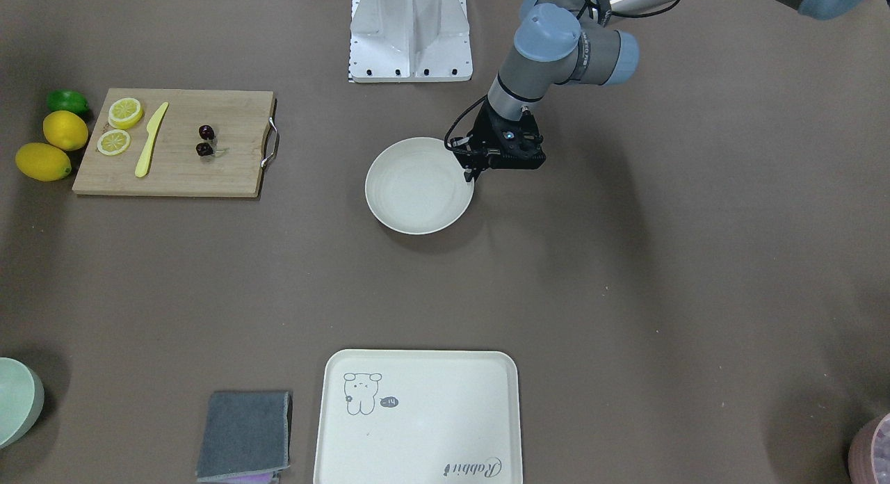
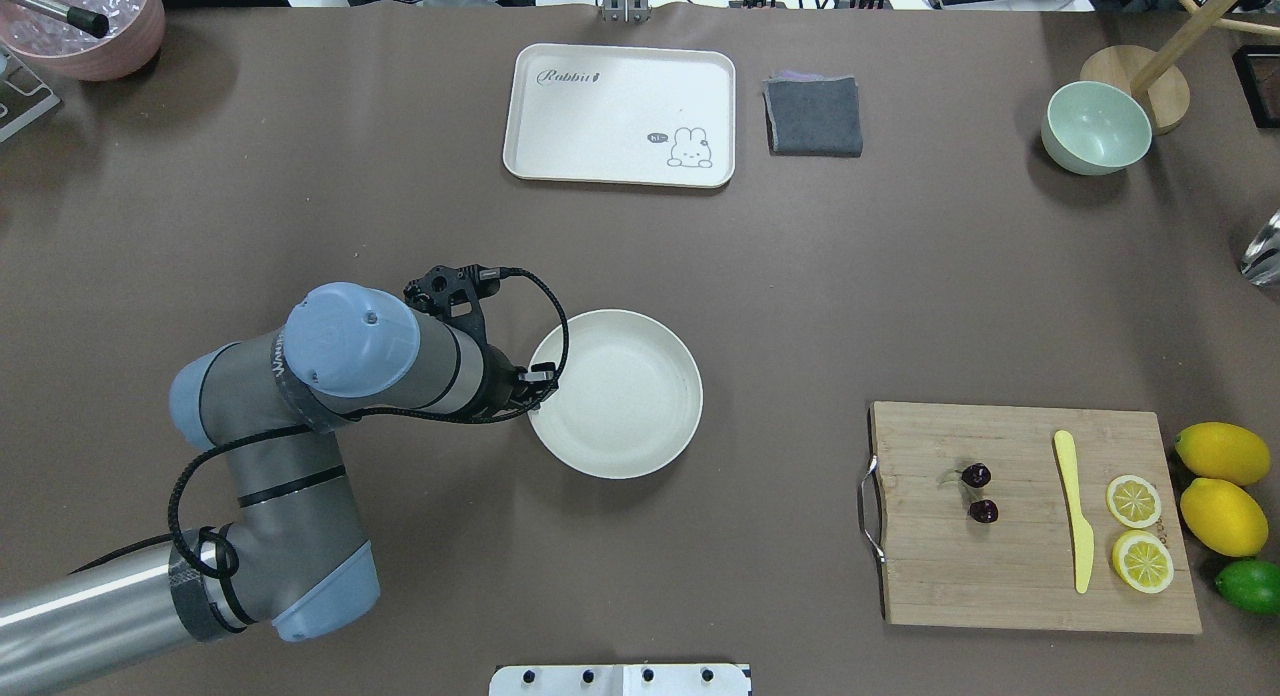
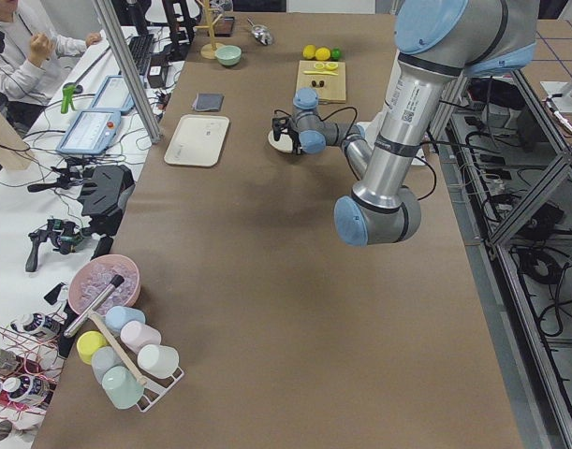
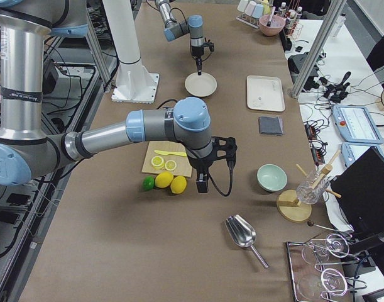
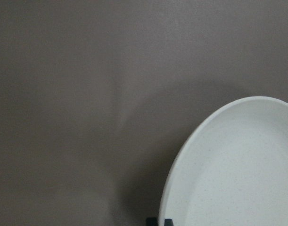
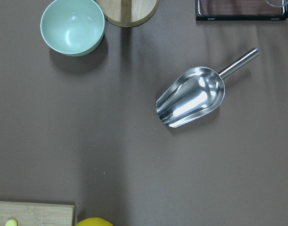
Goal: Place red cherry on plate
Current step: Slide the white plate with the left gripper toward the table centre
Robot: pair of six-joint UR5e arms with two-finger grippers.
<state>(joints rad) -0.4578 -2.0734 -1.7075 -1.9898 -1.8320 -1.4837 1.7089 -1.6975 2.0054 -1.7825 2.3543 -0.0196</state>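
Note:
The red cherry (image 1: 205, 140) (image 2: 978, 493), a pair of tiny dark fruits on thin stems, lies on the wooden cutting board (image 1: 229, 171) (image 2: 1020, 576). The round cream plate (image 1: 417, 192) (image 2: 615, 391) (image 5: 238, 169) hangs just above mid-table and holds nothing. My left gripper (image 1: 474, 174) (image 5: 159, 221) points down at the plate's edge, its tips close together with the rim between them. My right gripper (image 4: 202, 187) hangs off the board's far end by the lemons, well away from the cherry. Only the right side view shows it, so I cannot tell its state.
On the board lie a yellow knife (image 2: 1072, 511) and two lemon slices (image 2: 1133, 501); two lemons (image 2: 1222, 486) and a lime (image 2: 1250, 584) sit beside it. A rabbit tray (image 2: 620, 76), grey cloth (image 2: 813, 116) and green bowl (image 2: 1095, 126) (image 6: 72, 26) line the far edge. A metal scoop (image 6: 191, 103) lies below the right wrist.

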